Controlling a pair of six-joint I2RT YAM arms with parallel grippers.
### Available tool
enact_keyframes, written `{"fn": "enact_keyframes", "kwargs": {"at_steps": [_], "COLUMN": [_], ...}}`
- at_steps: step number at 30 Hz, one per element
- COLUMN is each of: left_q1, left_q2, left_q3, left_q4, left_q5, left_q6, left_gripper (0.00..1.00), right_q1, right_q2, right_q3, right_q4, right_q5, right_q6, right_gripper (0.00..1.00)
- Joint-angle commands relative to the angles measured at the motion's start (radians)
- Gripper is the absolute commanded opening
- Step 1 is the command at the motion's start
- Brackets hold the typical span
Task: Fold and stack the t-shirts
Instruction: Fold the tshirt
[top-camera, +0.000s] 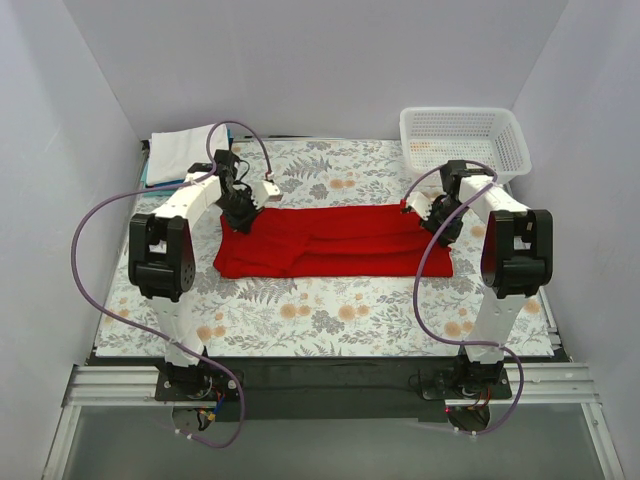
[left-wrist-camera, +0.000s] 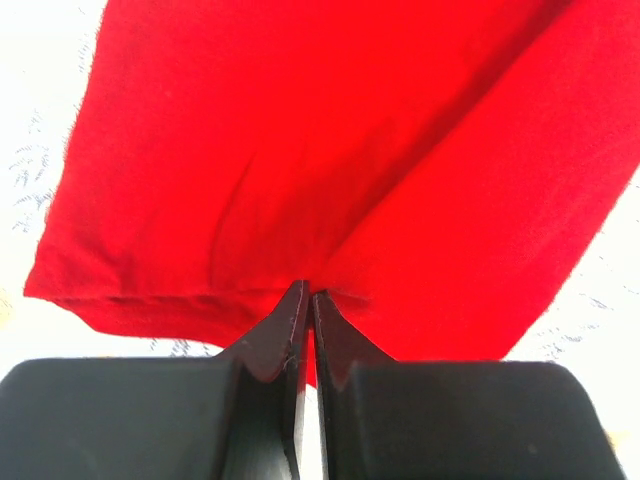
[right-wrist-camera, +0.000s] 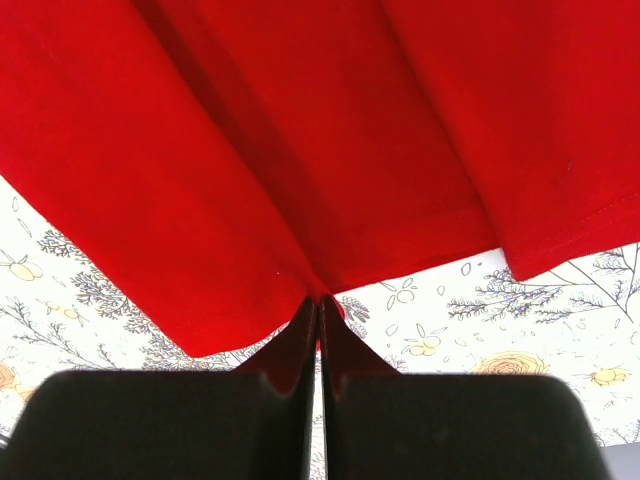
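The left gripper (left-wrist-camera: 305, 296) and right gripper (right-wrist-camera: 320, 302) pinch the red t-shirt (top-camera: 340, 240) at its 9 and 3 o'clock edges, open tablecloth (top-camera: 330, 310) toward 6, pinched cloth hidden between the jaws.

Robot lab test cell, not a home: plain white walls (top-camera: 320, 60) box in the work area on three sides. Two arms (top-camera: 165, 250) are bolted at a metal rail (top-camera: 110, 385) along the near edge, with purple cables (top-camera: 74, 260) looping loose. The domestic items are props: a floral tablecloth (top-camera: 330, 310), a white mesh basket (top-camera: 465, 140), a folded white towel and a red shirt (top-camera: 330, 240) folded in layers.
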Motion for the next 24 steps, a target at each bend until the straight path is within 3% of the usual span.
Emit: {"fn": "enact_keyframes", "kwargs": {"at_steps": [1, 11, 13, 14, 15, 19, 21, 24], "left_q1": [0.005, 0.005, 0.013, 0.022, 0.048, 0.151, 0.242, 0.275], "left_q2": [0.006, 0.044, 0.049, 0.052, 0.055, 0.003, -0.061, -0.143], "left_q3": [0.053, 0.068, 0.079, 0.114, 0.130, 0.121, 0.055, -0.036], "left_q4": [0.024, 0.055, 0.055, 0.034, 0.006, -0.104, -0.121, -0.138], "left_q5": [0.012, 0.009, 0.024, 0.041, 0.072, 0.214, 0.286, 0.328], "left_q6": [0.002, -0.018, -0.078, -0.098, -0.116, -0.220, -0.262, -0.296], "left_gripper": [0.00, 0.01, 0.10, 0.16, 0.24, 0.37, 0.39, 0.41], "right_q1": [-0.012, -0.010, -0.010, -0.012, -0.013, -0.041, -0.055, -0.093], "right_q2": [0.003, 0.036, 0.043, 0.046, 0.046, 0.010, -0.017, -0.069], "right_q3": [0.037, 0.049, 0.048, 0.051, 0.054, 0.087, 0.100, 0.089], "right_q4": [-0.026, -0.026, -0.024, -0.024, -0.026, -0.030, -0.040, -0.061], "right_q5": [0.006, 0.011, 0.024, 0.029, 0.026, -0.011, -0.037, -0.086], "right_q6": [-0.078, -0.060, -0.042, -0.033, -0.007, 0.072, 0.112, 0.173], "right_gripper": [0.01, 0.01, 0.01, 0.06, 0.22, 0.56, 0.58, 0.58]}}
